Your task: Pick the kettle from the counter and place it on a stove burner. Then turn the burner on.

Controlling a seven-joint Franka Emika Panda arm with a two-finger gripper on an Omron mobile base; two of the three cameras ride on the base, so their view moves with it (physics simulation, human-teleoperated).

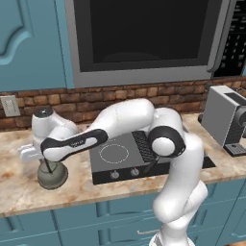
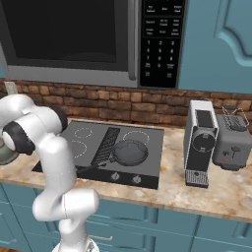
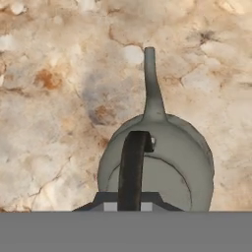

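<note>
Claw of the white arm hangs directly over the squat grey-green metal kettle; it pinches the handle.
Kettle sits on the beige marbled stone counter, at nine o'clock from the dark glass cooktop. An off-centre hold on the thin arched handle could let the kettle swing or slip during lifting.

Frying pan on cooktop's right side, handle toward front-left. Four knobs on cooktop front edge. Microwave above, w/ keypad. Coffee machine right of cooktop, toaster beside it. Brick backsplash, wall outlet, teal cabinets.
</note>
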